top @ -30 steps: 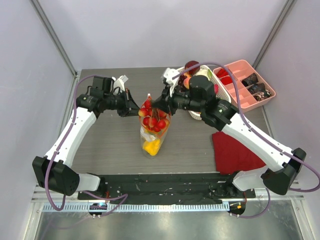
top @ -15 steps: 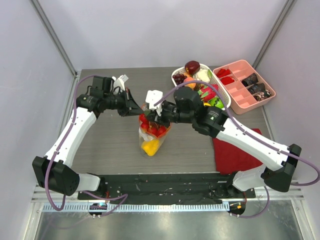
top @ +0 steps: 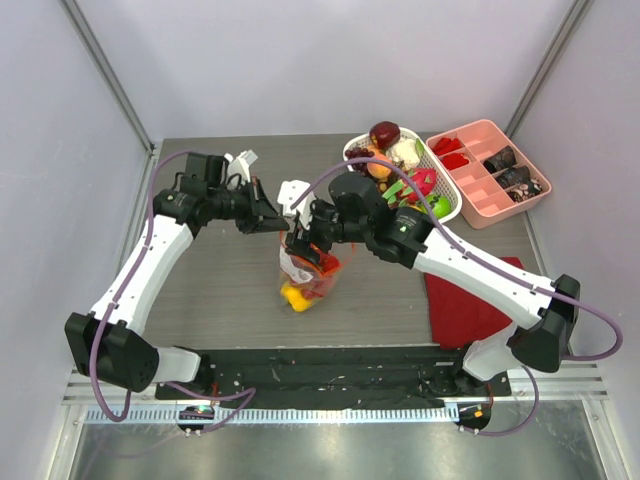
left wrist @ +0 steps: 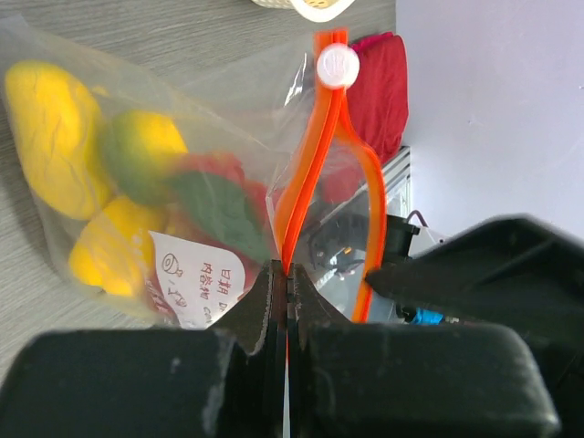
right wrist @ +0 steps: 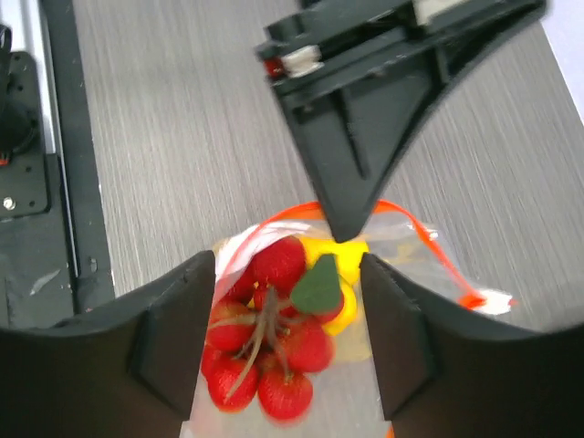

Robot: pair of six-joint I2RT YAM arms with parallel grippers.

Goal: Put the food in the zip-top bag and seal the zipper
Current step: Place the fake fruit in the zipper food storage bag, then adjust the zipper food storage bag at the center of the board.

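Note:
The clear zip-top bag (top: 312, 283) stands mid-table with food inside: red strawberries (right wrist: 278, 360), yellow pieces (left wrist: 44, 128) and a green leaf (left wrist: 219, 208). My left gripper (top: 277, 222) is shut on one end of the orange zipper (left wrist: 307, 164), whose two strips stand apart up to a white tip (left wrist: 337, 64). My right gripper (right wrist: 286, 265) hangs open just above the bag, its fingers (right wrist: 173, 342) either side of the strawberries. In the top view the right gripper (top: 300, 246) is right beside the left one.
A white perforated basket (top: 452, 206) of more food stands at the back right, with a pink compartment tray (top: 487, 130) beyond it. A red cloth (top: 468, 300) lies on the table under my right arm.
My right gripper has come down and a little towards the front at the bag's mouth, and its jaws have opened. The bag has sunk and leaned. The left gripper has kept its hold.

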